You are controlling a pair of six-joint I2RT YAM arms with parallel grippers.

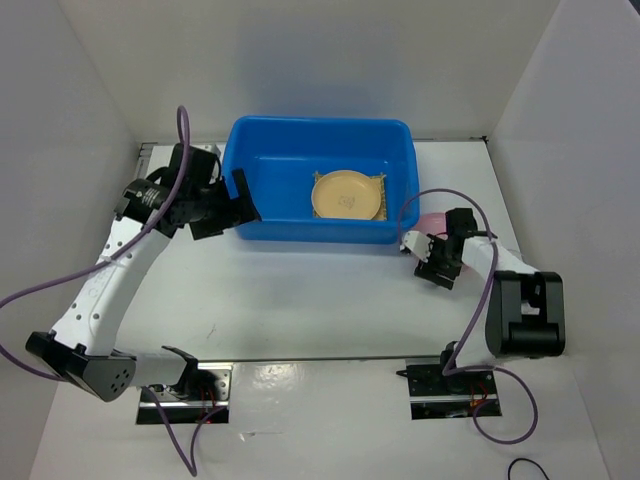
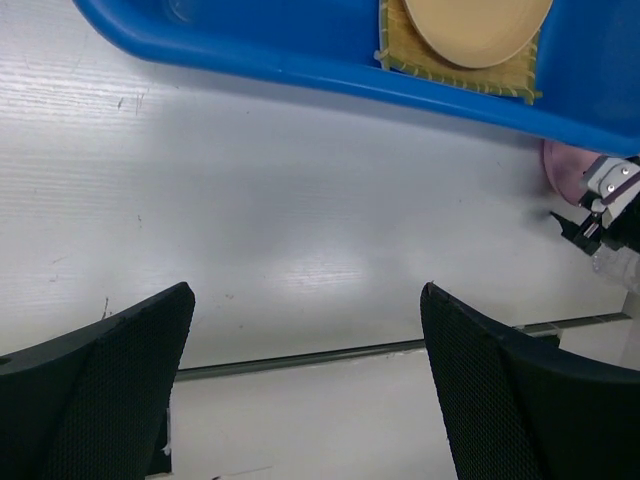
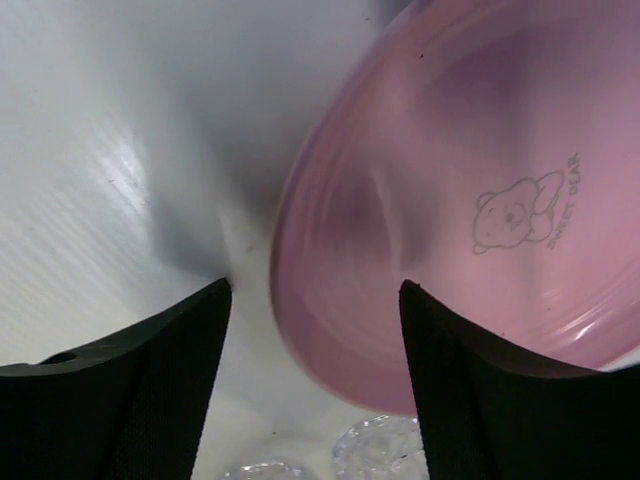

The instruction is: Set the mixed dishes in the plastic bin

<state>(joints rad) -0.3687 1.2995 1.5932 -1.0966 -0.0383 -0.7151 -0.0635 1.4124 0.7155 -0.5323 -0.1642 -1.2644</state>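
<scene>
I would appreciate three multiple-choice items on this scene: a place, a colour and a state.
1. Where is the tan round plate? A) on the table B) on the square woven bamboo mat in the bright blue plastic bin C) in a gripper
2. What colour is the other round plate, outside the bin? A) pink B) green C) white
3. The left gripper is: A) shut on a cup B) shut, empty C) open, empty
1 B: it lies on the mat inside the bin. 2 A: pink beside the bin wall. 3 C: fingers wide apart, nothing between.
</scene>
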